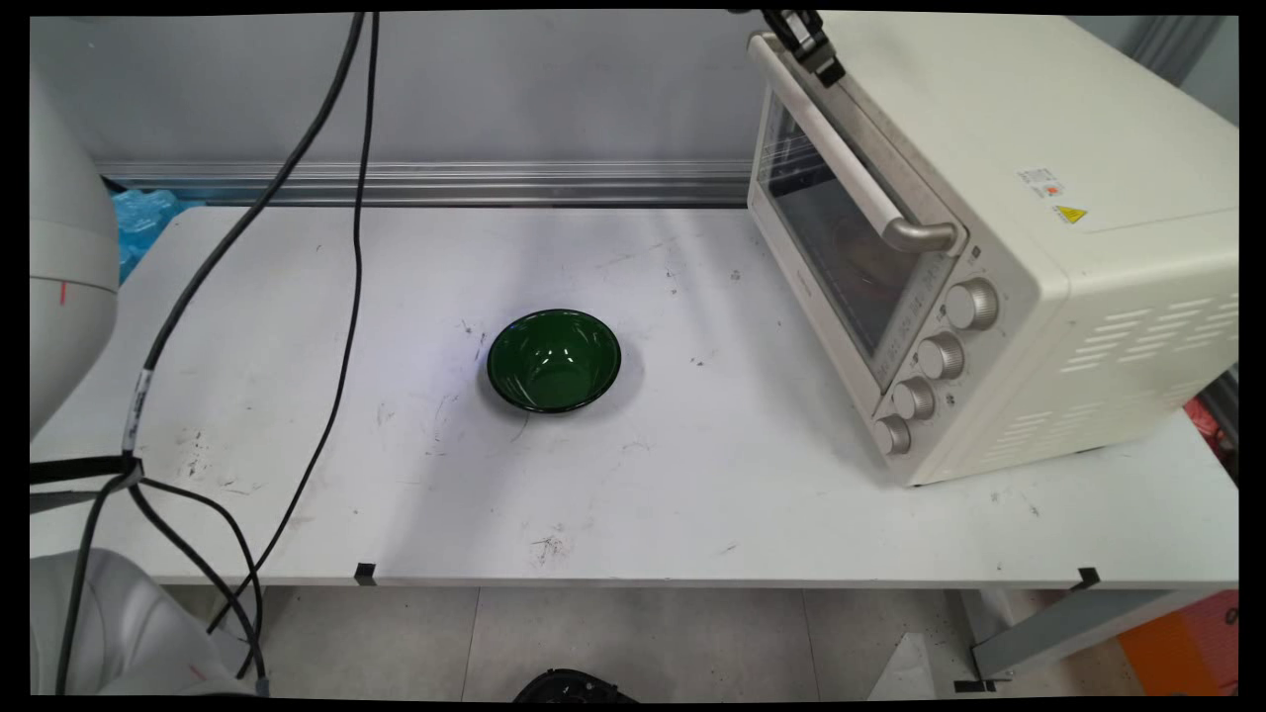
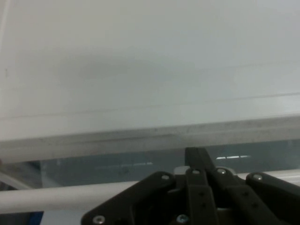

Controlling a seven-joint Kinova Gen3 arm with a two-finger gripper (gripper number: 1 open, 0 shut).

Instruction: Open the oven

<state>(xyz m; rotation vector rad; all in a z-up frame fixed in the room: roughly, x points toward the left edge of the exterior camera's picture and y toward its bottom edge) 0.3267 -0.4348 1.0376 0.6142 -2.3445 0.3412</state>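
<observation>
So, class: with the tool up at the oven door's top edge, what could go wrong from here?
1. The tool sits at the top end of the toaster oven's door handle; pulling there, off-centre, might twist the door or slip off.
2. The hanging black cables could snag.
3. A dropping door might reach toward the green bowl, though that looks unlikely.

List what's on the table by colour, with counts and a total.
Green: 1, the bowl, mid-table.
Cream: 1, the toaster oven, at the right, door closed; the claw is at its handle.
Total: 2.
</observation>
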